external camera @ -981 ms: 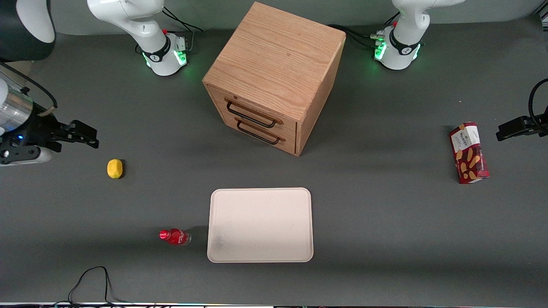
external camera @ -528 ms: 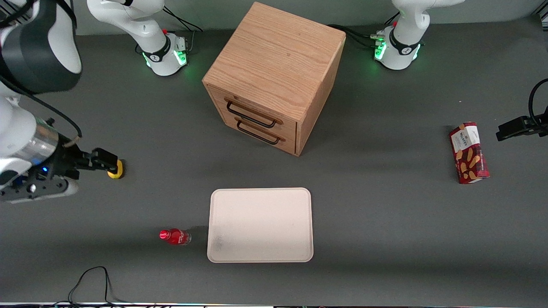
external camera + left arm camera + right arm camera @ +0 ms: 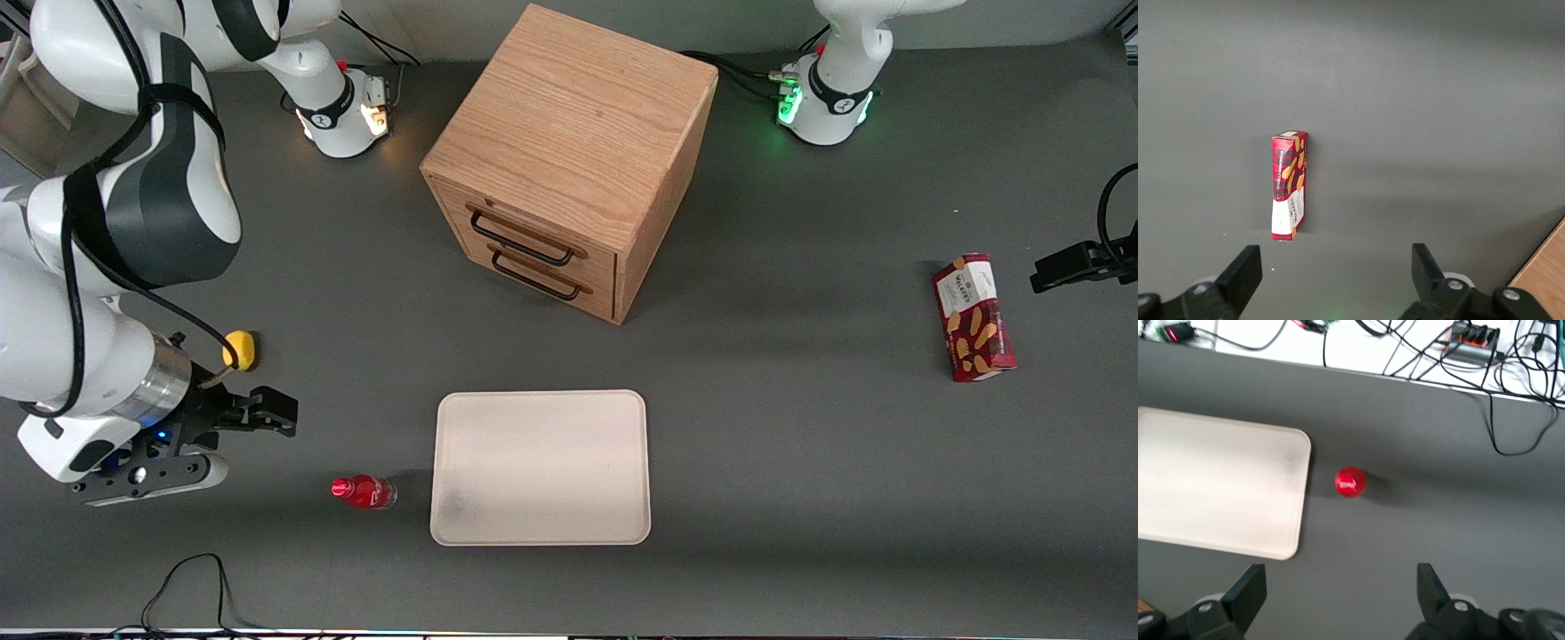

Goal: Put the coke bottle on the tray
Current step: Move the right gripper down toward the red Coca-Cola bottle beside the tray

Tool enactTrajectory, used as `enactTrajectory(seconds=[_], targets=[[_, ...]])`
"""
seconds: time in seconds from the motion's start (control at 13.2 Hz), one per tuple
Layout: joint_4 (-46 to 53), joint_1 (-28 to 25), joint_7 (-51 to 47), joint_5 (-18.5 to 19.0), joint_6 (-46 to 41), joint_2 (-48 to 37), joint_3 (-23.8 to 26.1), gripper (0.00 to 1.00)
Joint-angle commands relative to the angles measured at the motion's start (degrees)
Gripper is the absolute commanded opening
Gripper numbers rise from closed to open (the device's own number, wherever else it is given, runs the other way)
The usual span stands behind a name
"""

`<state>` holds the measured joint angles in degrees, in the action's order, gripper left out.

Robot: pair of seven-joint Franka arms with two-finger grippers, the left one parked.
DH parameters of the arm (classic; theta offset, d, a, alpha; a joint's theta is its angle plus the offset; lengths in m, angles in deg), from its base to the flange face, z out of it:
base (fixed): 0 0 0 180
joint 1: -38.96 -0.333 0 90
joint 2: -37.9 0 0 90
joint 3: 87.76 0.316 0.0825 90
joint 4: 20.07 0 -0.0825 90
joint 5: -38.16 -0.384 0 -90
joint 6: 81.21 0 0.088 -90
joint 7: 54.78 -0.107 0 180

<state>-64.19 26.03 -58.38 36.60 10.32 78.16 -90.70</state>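
We see the tray (image 3: pixel 540 467), a flat cream-white rectangle with rounded corners and a low rim, lying on the dark grey matte table (image 3: pixel 800 462) with nothing in it; a faint grey smudge marks one corner of its smooth surface. The coke bottle (image 3: pixel 364 492) stands upright on the table just beside the tray, apart from its rim, a small clear plastic bottle with a glossy red cap and red label. Our gripper (image 3: pixel 277 414) hangs above the table near the bottle, a little farther from the front camera than it, with its black fingers (image 3: pixel 1247 591) spread wide and holding nothing. A small rounded yellow fruit (image 3: pixel 241 349) lies farther from the camera still. The wooden cabinet (image 3: pixel 569 160), a light oak-grained block, shows two drawers, both closed, each with a thin dark wire handle. Toward the parked arm's end of the table lies a red cardboard snack box (image 3: pixel 973 317).
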Motion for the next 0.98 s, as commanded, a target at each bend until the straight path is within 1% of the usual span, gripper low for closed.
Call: enactTrajectory(seconds=[0.0, 0.53, 0.68, 0.91], targets=[[2.99, -0.07, -1.68, -1.34, 1.02, 1.40, -0.05, 1.00], [2.46, -0.07, -0.89, -1.43, 6.46, 6.40, -0.05, 1.00], [2.29, 0.01, -0.89, -1.43, 9.27, 9.04, -0.05, 1.00], [-0.43, 0.37, -0.71, -1.43, 13.84, 10.27, -0.05, 1.00]])
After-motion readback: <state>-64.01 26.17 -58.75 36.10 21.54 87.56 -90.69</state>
